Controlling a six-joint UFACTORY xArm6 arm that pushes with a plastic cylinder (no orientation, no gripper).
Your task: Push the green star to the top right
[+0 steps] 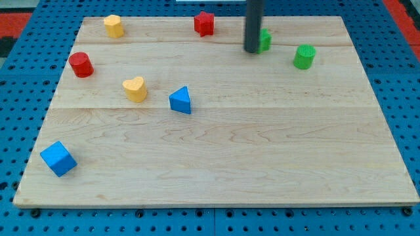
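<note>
Wooden planks make up the board [216, 157], which lies on a blue pegboard [407, 98] and carries every block. Next in size is the dark rod, coming down from the far edge with my tip [252, 50] set on the board in the far part, somewhat right of centre. No fingers are fitted to the rod, so nothing can be gripped or held; contact is by pushing only. The green star [264, 40] is seen just right of the rod and touching it or nearly so, partly hidden behind it, so its points cannot be made out and no long axis or facing can be told; a star of this kind is judged to be roughly as wide as it is deep. It is judged light, stiff and ready to slide on the smooth wood, and apt to spin if struck off-centre, so it is best pressed on its left face, low and through the middle, to be driven towards the far right corner. A green cylinder [304, 56] stands to the right and slightly nearer, close to that path. Elsewhere are seen a blue cube [58, 158] at the near left, a blue triangle [180, 100], a yellow heart [134, 88], a red cylinder [81, 64], a yellow block [113, 25] and a red star [205, 23].
</note>
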